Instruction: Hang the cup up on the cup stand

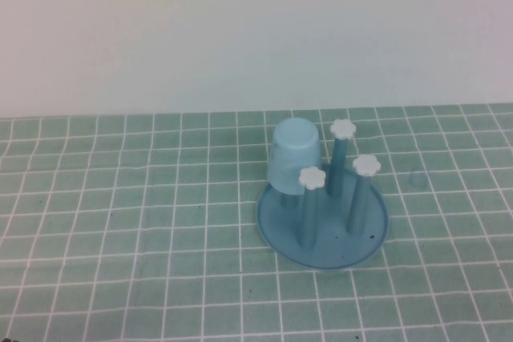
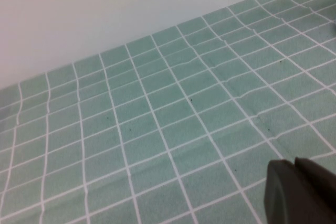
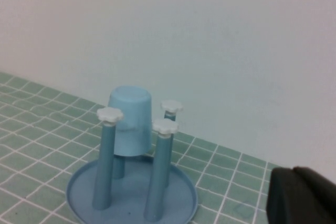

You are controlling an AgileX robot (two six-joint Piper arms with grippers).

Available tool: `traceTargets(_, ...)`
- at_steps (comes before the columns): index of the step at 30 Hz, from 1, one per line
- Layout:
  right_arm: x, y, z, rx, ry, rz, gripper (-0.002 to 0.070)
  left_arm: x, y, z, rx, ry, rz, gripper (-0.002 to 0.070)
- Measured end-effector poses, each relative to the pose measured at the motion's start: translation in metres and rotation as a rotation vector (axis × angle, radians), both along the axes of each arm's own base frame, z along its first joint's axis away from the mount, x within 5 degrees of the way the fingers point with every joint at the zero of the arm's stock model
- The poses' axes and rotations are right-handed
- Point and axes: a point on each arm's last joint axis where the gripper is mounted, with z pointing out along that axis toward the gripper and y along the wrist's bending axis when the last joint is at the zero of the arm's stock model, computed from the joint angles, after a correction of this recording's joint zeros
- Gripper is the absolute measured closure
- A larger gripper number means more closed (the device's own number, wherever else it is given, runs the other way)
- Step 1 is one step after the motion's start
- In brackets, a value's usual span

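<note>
The cup [image 1: 293,155] sat upside down over one peg of the cup stand [image 3: 131,198], ahead of the right gripper [image 3: 302,195], which was clenched and empty. The left gripper [image 2: 299,190], clenched too, hung over bare tablecloth [image 2: 157,108]. The cup looked light, stiff and smooth, best pinched across its sides.

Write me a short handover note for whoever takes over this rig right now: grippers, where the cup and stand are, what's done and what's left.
Left gripper: shut, holding nothing, parked over bare tablecloth away from the stand; out of the high view.
Right gripper: shut, holding nothing, pulled back on the robot's side of the stand; also out of the high view.
Cup: upside down over the stand's back-left peg, held off the base.
Cup stand: upright on the green checked tablecloth, other three pegs free.
Done: the cup hangs on the stand.
Left: apparently nothing; just check the cup sits steady.
</note>
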Motion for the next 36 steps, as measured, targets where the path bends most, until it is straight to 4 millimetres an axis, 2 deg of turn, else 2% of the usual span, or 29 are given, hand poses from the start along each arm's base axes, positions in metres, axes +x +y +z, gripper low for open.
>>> traceTargets(18, 0.002, -0.004, -0.001, 0.011, 0.014, -0.049, 0.0678, 0.0, 0.0, 0.0, 0.0, 0.0, 0.0, 0.0677)
traceTargets(25, -0.001, 0.002, -0.005, -0.021, 0.047, 0.026, 0.0678, 0.0, 0.0, 0.0, -0.002, 0.0, 0.0, 0.0677)
traceTargets(29, -0.003, 0.001, -0.016, -0.047, 0.174, 0.02, 0.0678, 0.0, 0.0, 0.0, -0.002, 0.0, 0.0, 0.0677)
traceTargets(32, -0.003, -0.004, -0.027, -0.052, 0.302, -0.043, 0.0678, 0.0, 0.0, 0.0, -0.002, 0.0, 0.0, 0.0677)
traceTargets(36, -0.003, -0.013, -0.034, -0.104, 0.374, -0.128, 0.0678, 0.0, 0.0, 0.0, -0.002, 0.0, 0.0, 0.0677)
